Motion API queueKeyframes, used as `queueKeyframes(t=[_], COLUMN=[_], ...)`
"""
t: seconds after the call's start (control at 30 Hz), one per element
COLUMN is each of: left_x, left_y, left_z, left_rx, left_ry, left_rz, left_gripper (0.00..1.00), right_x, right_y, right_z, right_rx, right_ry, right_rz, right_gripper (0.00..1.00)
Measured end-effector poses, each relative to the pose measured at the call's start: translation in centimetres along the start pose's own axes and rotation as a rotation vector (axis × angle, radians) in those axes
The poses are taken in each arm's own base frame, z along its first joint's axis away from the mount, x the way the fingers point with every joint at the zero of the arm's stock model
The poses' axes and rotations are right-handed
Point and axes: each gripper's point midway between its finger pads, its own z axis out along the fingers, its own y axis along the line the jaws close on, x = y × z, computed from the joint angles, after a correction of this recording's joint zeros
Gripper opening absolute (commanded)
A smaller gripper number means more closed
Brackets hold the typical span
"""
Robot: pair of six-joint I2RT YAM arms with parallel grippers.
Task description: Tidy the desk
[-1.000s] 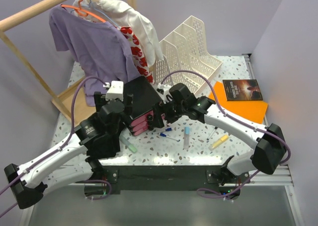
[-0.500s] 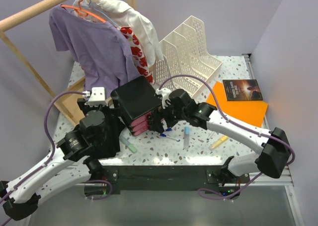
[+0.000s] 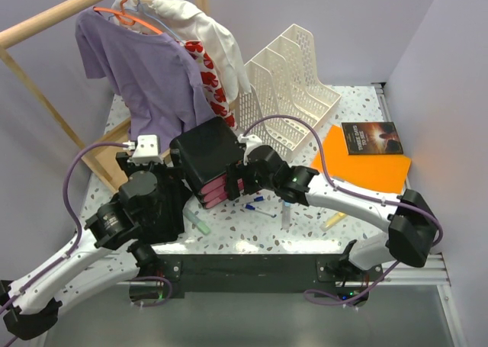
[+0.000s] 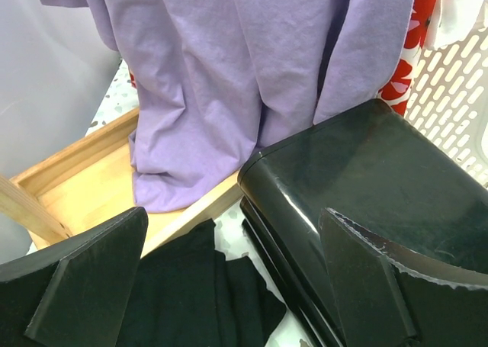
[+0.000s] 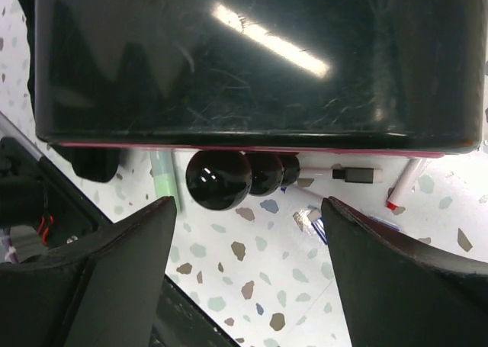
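Two open claws, nothing held: left gripper spread full, right gripper spread wide. Straight ahead of right gripper, near but not touching: drawer knobs, lined up one behind another on front of black drawer box. Nearer arm for a drawer pull, likely: right. Left gripper just beside box's left side, facing purple shirt. In right wrist view: knobs, green marker on desk. From top: desk under everything, file rack beyond.

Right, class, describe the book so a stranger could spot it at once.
On the right of the desk lies an orange folder. The book rests on its far end: small, dark-covered, stark against the bright orange.
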Motion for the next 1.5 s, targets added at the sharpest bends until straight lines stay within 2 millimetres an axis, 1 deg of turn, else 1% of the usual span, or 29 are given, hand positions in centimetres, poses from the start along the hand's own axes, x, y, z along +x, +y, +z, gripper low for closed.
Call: queueKeyframes(t=[0.03,0.07,0.1,0.2,0.3,0.37,0.4,0.43,0.53,0.63,0.7,0.77,0.93,1.0,1.1,1.2,1.33,1.43,1.47,1.5], left_x=[0.0,0.1,0.1,0.2,0.3,0.3,0.3,0.3,0.3,0.3,0.3,0.3,0.6,0.7,0.8,1.0,1.3,1.5,1.5,1.6], left_y=[0.0,0.0,0.0,0.1,0.1,0.2,0.2,0.2,0.3,0.3,0.3,0.3,0.3,0.2,0.1,-0.1,-0.3,-0.3,-0.3,-0.3], left_z=[0.0,0.0,0.0,0.0,0.0,0.1,0.1,0.1,0.1,0.1,0.1,0.1,0.2,0.3,0.4,0.6,0.8,1.0,1.0,1.0], left_rx=[0.000,0.000,0.000,-0.001,-0.004,-0.007,-0.007,-0.008,-0.010,-0.010,-0.009,-0.009,-0.010,-0.011,-0.008,-0.007,-0.011,-0.015,-0.016,-0.017], left_ry=[0.000,0.000,0.000,0.002,0.004,0.004,0.004,0.004,0.004,0.005,0.005,0.005,0.010,0.013,0.019,0.025,0.036,0.042,0.044,0.045], left_rz=[0.000,0.000,0.001,0.004,0.006,0.005,0.005,0.005,0.007,0.008,0.008,0.008,0.017,0.023,0.030,0.038,0.053,0.065,0.067,0.069], left_gripper=[1.00,1.00,1.00,1.00,1.00,1.00,1.00,1.00,1.00,1.00,1.00,1.00,1.00,1.00,1.00,1.00,1.00,1.00,1.00,1.00], right_x=[0.0,-0.1,-0.1,-0.1,-0.4,-0.6,-0.6,-0.7,-0.8,-1.1,-1.2,-1.2,-1.1,-0.7,0.2,1.3,2.6,3.6,4.0,4.4], right_y=[-0.1,-0.3,-0.3,-0.2,0.3,0.3,0.4,0.4,0.6,0.5,0.4,0.4,0.5,0.4,0.2,-0.2,-0.6,-0.9,-1.0,-1.1], right_z=[0.1,0.3,0.5,1.1,1.4,1.6,1.7,1.7,1.7,1.7,1.7,1.7,1.7,1.3,0.0,-1.5,-3.3,-4.0,-4.2,-4.4], right_rx=[0.010,0.020,0.025,0.024,0.013,0.013,0.013,0.012,0.009,0.016,0.019,0.019,0.016,0.009,-0.010,-0.029,-0.050,-0.062,-0.066,-0.068], right_ry=[-0.003,-0.006,-0.007,-0.014,-0.024,-0.031,-0.033,-0.036,-0.040,-0.050,-0.052,-0.052,-0.051,-0.049,-0.045,-0.043,-0.038,-0.030,-0.024,-0.019], right_rz=[0.007,0.016,0.023,0.042,0.049,0.051,0.052,0.055,0.059,0.068,0.075,0.076,0.087,0.096,0.110,0.115,0.117,0.116,0.115,0.114], right_gripper=[0.74,0.68,0.65,0.56,0.55,0.52,0.51,0.46,0.41,0.26,0.19,0.14,0.13,0.13,0.13,0.15,0.20,0.29,0.37,0.41])
